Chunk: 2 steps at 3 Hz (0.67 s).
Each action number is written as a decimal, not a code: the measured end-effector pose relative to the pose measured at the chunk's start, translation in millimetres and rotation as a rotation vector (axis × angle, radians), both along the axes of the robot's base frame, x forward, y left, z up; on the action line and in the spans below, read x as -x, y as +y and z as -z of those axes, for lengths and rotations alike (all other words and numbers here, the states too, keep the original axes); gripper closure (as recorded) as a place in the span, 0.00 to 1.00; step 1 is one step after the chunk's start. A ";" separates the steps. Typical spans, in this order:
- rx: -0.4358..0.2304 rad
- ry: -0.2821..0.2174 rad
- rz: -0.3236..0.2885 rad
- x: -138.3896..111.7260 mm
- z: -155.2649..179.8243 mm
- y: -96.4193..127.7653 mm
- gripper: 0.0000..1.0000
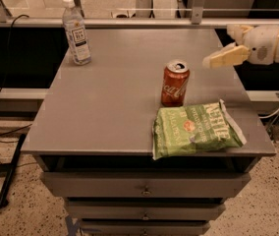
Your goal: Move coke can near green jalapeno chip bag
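The red coke can (175,83) stands upright on the grey table (120,97), right behind the left part of the green jalapeno chip bag (196,129), which lies flat at the front right. My gripper (226,47) hangs above the table's right side, up and to the right of the can, well apart from it. It is open and holds nothing. One cream finger (224,57) points left towards the can.
A clear plastic water bottle (75,32) stands at the table's back left corner. A railing (129,22) runs behind the table. Drawers (144,186) sit below the top. Cables lie on the floor at the left.
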<state>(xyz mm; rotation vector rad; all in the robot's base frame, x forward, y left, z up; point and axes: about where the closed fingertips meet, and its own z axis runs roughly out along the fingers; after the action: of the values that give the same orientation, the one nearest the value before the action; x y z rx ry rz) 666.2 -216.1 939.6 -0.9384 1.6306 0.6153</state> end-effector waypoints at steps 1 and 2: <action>0.021 -0.102 0.065 -30.3 -36.5 -30.8 0.00; 0.019 -0.140 0.086 -33.7 -55.8 -40.4 0.00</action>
<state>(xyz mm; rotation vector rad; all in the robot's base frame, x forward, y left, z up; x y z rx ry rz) 699.9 -256.5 995.4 -0.9006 1.5447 0.4659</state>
